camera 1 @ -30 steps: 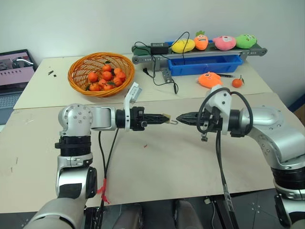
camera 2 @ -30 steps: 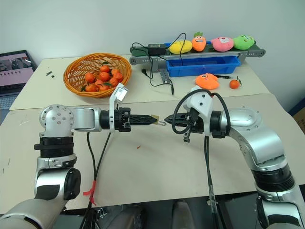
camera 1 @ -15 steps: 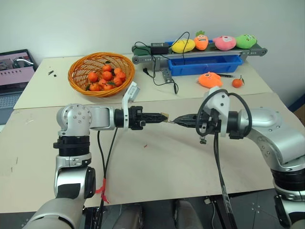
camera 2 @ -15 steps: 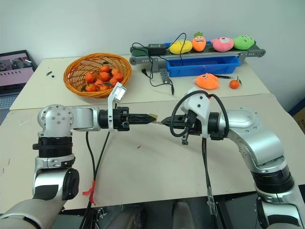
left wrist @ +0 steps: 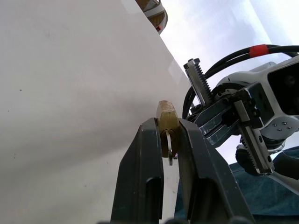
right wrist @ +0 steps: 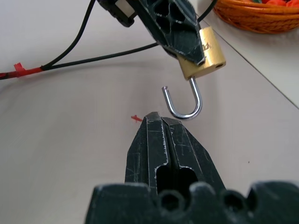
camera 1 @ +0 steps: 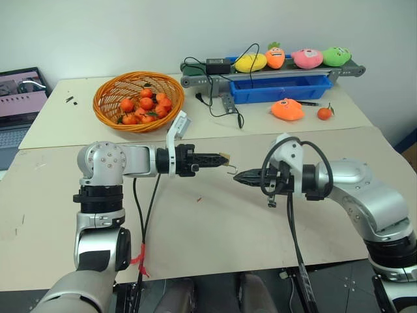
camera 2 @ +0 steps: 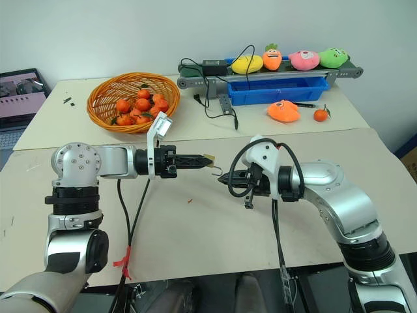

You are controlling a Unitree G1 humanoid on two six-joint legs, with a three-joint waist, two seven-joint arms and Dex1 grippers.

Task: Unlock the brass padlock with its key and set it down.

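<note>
The brass padlock [camera 1: 225, 158] is pinched between the tips of my left gripper [camera 1: 221, 158], held level above the table. Its silver shackle [right wrist: 185, 103] hangs open below the body, with one end free. My right gripper [camera 1: 237, 176] is shut, its tips just under and beside the shackle and apart from it, with nothing visible between them. In the left wrist view a thin silvery piece [left wrist: 169, 148] sticks out of the padlock [left wrist: 166, 112] between the fingers; I cannot tell whether it is the key.
An orange basket [camera 1: 104, 111] of small oranges stands at the back left. At the back are a conveyor [camera 1: 195, 79] with plush toys, a blue bin [camera 1: 280, 90] and black cables [camera 1: 215, 101]. An orange plush [camera 1: 287, 109] and a small orange [camera 1: 324, 113] lie at the right, a laptop [camera 1: 19, 98] at the far left.
My right gripper has dropped down and drawn slightly back from the padlock's end. The shackle now hangs open above its tips. The left gripper has stayed still.
</note>
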